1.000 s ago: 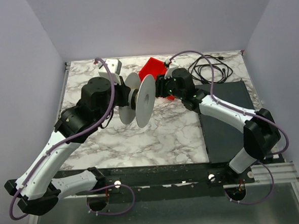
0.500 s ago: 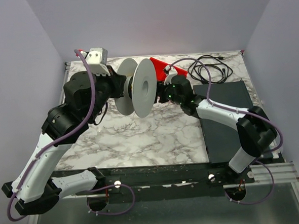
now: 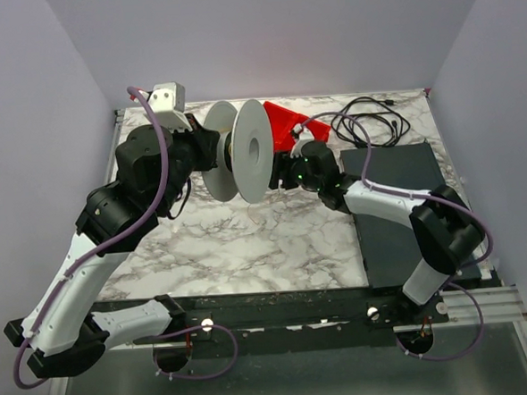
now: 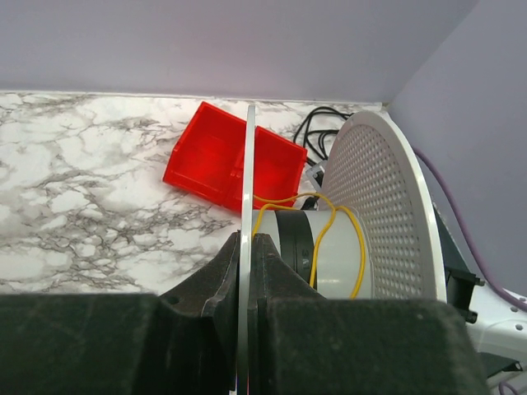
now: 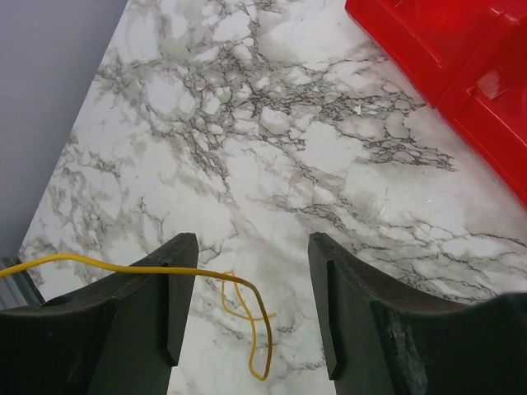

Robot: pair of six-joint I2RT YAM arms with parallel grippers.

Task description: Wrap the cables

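Winding step in hand: the spool [image 3: 246, 161] is held off the table [image 3: 275, 233] by the left gripper [image 4: 244, 247], jaws pinched narrow on its near flange. The cables [image 4: 328, 216] — thin yellow wire — are looped loosely round the hub. A free tail is draped over one finger [image 5: 132, 304] of the right gripper [image 5: 251, 247], jaws wide, nothing gripped. Next, prob.: tail to be re-pinched & fed taut for another turn. Vs 1 s ago — spool raised toward 12 o'clock, right jaws widened, right wrist dropped toward 6 o'clock. Red bin [image 3: 286, 123], at spool's 1 o'clock, unmoved.
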